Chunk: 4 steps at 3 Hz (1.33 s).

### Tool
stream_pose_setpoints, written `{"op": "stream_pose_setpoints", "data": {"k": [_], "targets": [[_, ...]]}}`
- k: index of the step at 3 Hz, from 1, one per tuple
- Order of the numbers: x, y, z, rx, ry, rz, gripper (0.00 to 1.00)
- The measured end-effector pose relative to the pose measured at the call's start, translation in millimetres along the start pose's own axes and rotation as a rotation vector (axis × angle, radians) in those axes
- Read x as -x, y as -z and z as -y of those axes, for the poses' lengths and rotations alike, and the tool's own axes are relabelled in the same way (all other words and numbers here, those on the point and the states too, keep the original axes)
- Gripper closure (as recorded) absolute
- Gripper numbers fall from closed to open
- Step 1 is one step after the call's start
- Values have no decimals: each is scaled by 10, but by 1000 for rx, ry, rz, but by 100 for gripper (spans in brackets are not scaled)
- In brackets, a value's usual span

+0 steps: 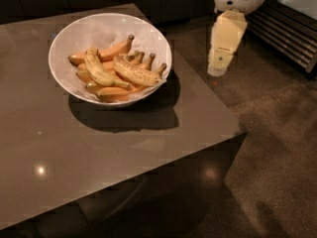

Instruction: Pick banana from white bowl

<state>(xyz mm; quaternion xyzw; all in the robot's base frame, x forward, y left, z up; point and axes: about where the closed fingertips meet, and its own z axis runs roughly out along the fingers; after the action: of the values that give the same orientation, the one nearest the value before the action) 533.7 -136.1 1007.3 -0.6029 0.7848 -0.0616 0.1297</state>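
Observation:
The white bowl (79,33) stands on the grey table at the upper left of the camera view. In it lie several bananas. The speckled banana (136,73) lies on top at the right, its dark stem toward the bowl's right rim. A slimmer curved yellow banana (99,71) lies to its left, with smooth orange-tinted bananas (115,48) around them. My gripper (218,66) hangs at the upper right, pale yellow under a white arm housing, beyond the table's right edge and well to the right of the bowl. It holds nothing that I can see.
The grey table (99,148) has its right edge running near the bowl and a front right corner (242,130). Dark speckled floor (277,148) lies to the right. A dark slatted unit (292,33) stands at the far upper right.

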Motion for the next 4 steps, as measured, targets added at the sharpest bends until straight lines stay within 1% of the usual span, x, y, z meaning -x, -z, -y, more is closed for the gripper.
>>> {"op": "stream_pose_setpoints", "data": {"k": [1, 2, 3, 4], "targets": [[127, -32, 47, -24, 9, 32, 0], [236, -53, 97, -33, -20, 67, 0], [484, -267, -25, -1, -25, 25, 0], [522, -272, 10, -14, -24, 40, 0]]}}
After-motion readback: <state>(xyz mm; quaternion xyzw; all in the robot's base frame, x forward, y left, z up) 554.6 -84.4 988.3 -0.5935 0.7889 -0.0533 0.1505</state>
